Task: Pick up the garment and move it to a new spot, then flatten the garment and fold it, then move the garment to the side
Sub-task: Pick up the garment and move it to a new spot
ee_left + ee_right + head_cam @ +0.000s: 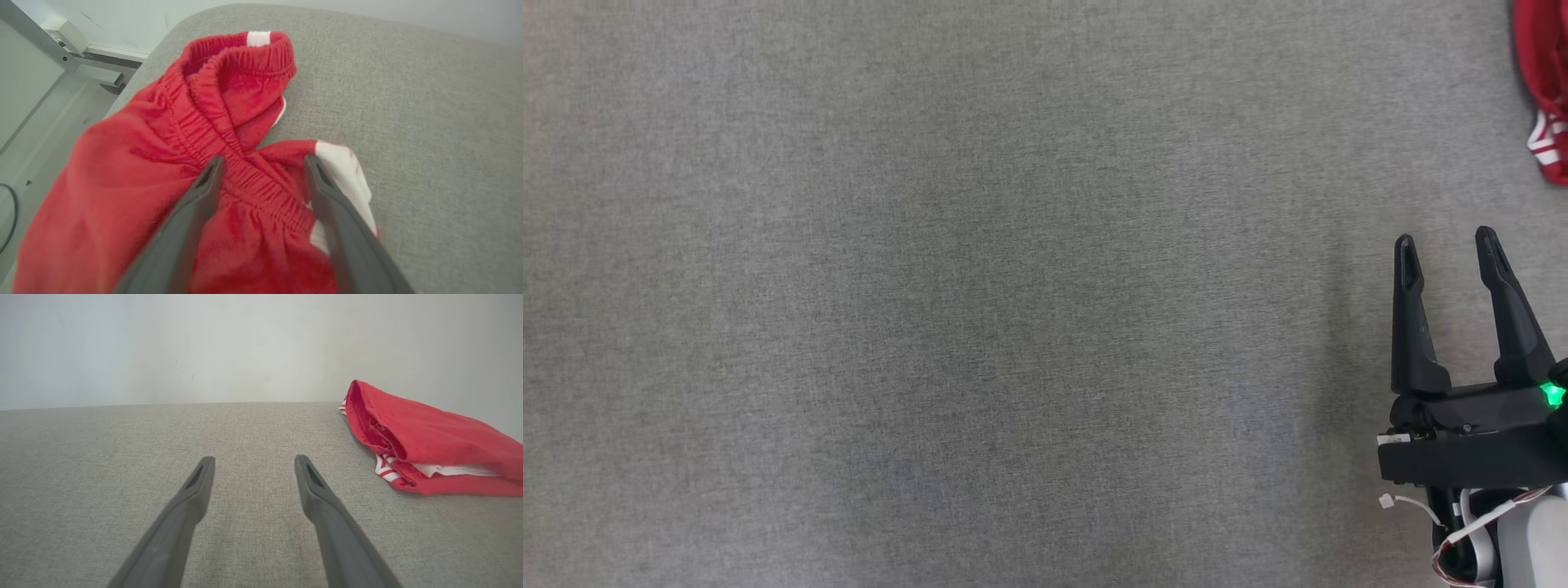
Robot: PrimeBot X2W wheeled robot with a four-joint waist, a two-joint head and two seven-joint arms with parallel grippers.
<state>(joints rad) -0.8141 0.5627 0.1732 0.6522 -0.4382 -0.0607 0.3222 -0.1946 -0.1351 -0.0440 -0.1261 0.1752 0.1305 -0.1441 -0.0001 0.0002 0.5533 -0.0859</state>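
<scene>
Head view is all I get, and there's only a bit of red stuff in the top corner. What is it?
Observer: It's a folded red garment with white stripes.
Operator: Is a robot hand close to it?
Observer: Yes. The right gripper is open near it. I can't tell whether it touches the cloth.
Operator: Is it all on the table?
Observer: Probably. It lies on the grey surface, and no part of it seems to hang over the edge.
</scene>
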